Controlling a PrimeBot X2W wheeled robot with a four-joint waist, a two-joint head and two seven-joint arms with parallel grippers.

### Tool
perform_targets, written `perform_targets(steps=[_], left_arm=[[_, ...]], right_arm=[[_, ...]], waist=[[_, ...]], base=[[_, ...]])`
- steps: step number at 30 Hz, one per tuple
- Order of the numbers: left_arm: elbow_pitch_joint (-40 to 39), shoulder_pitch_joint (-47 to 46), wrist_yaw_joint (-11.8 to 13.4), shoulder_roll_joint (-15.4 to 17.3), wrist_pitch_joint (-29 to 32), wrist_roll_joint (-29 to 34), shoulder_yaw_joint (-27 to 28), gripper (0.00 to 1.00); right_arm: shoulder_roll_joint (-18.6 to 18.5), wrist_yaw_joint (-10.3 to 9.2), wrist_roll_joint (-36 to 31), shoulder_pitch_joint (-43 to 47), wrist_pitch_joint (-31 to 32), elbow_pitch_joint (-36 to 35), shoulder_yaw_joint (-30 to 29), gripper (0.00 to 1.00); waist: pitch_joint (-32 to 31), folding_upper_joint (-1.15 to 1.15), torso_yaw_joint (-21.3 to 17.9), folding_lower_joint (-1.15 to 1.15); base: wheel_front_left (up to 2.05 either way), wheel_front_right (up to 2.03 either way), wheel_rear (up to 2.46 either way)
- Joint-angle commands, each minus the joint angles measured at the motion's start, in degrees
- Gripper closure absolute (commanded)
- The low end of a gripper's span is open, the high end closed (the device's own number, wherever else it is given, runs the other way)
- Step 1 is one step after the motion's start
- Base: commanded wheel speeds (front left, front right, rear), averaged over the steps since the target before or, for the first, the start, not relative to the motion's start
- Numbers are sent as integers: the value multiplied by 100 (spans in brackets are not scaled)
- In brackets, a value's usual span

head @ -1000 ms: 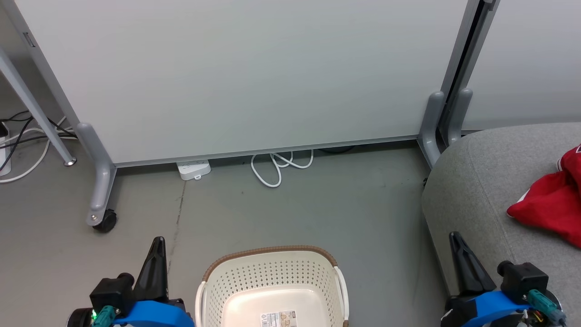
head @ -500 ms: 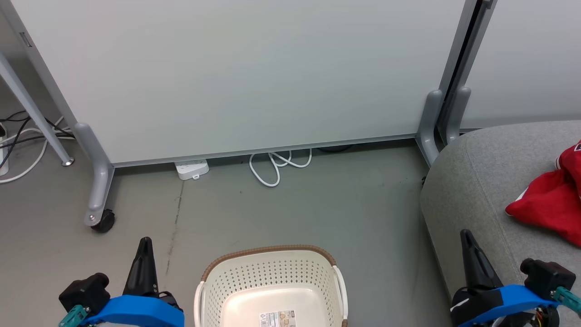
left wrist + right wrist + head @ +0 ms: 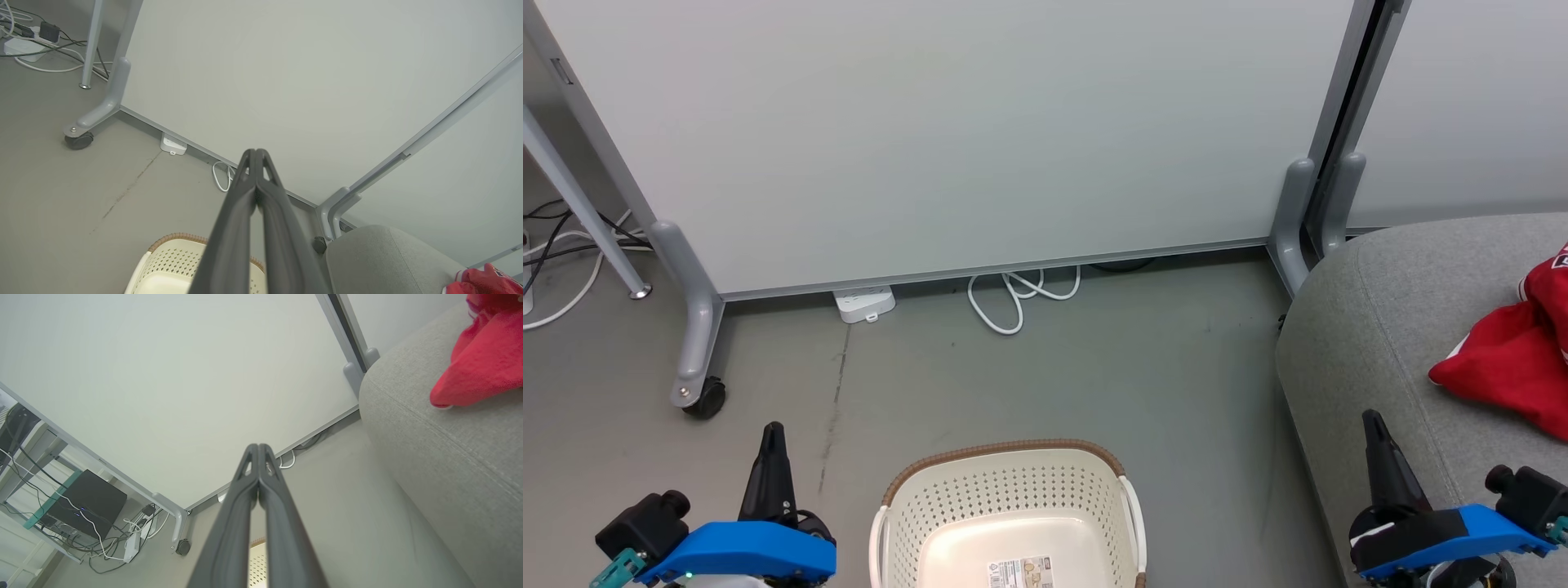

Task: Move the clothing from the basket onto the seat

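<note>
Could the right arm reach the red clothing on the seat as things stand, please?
Probably yes: the right gripper, shut, hangs by the edge of the seat, and only bare cushion lies between it and the clothing.

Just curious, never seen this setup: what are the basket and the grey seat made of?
The basket looks like smooth cream moulded plastic, given its rows of holes; the brown rim looks woven, perhaps plastic. The seat seems upholstered in matte grey fabric, with fine texture and a seam.
</note>
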Motion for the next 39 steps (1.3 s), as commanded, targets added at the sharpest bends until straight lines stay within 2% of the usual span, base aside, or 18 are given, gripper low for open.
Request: perform_targets(steps=[1, 15, 39], left_arm=[[-95, -186, -39, 12, 43, -202, 55, 100], [-144, -250, -55, 13, 313, -1292, 145, 100], [-204, -323, -73, 15, 693, -2788, 270, 100]], right_arm=[[1, 1, 205, -163, 48, -105, -32, 100], [6, 2, 1310, -207, 321, -158, -107, 100], [14, 2, 2817, -260, 700, -228, -215, 100]], waist=[[2, 0, -3, 0], [18, 0, -38, 0], [45, 0, -96, 0]], base=[[0, 0, 0], [0, 0, 0], [0, 0, 0]])
